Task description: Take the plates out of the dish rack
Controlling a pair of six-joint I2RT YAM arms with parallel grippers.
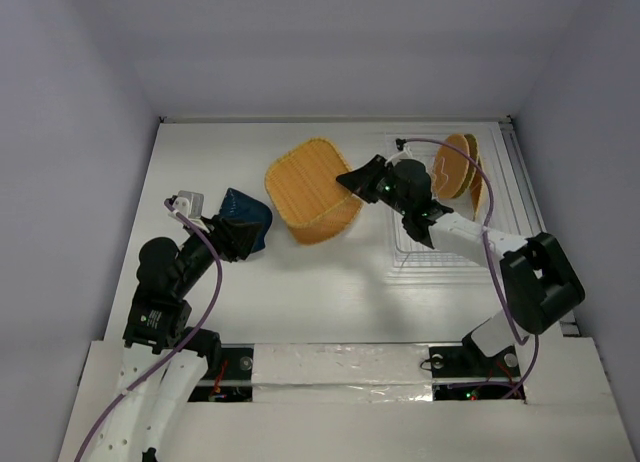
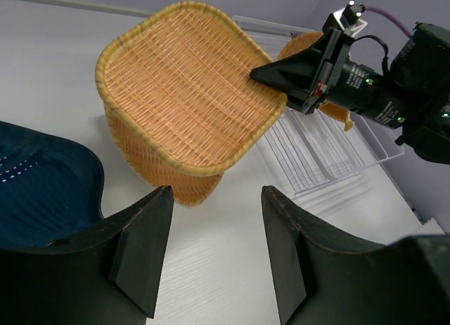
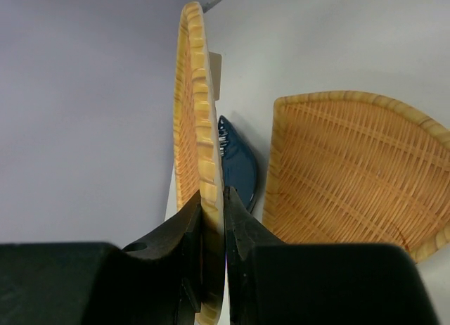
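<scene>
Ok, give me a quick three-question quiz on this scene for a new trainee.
1. True or false: the left gripper is holding the dark blue plate.
2. What does the right gripper hold? A) the dark blue plate B) a square woven plate, by its rim C) nothing
3. Where are the round woven plates?

Key:
1. False. The left gripper is open and empty, and the dark blue plate lies beside it.
2. B.
3. Standing in the dish rack, at its far end.
</scene>
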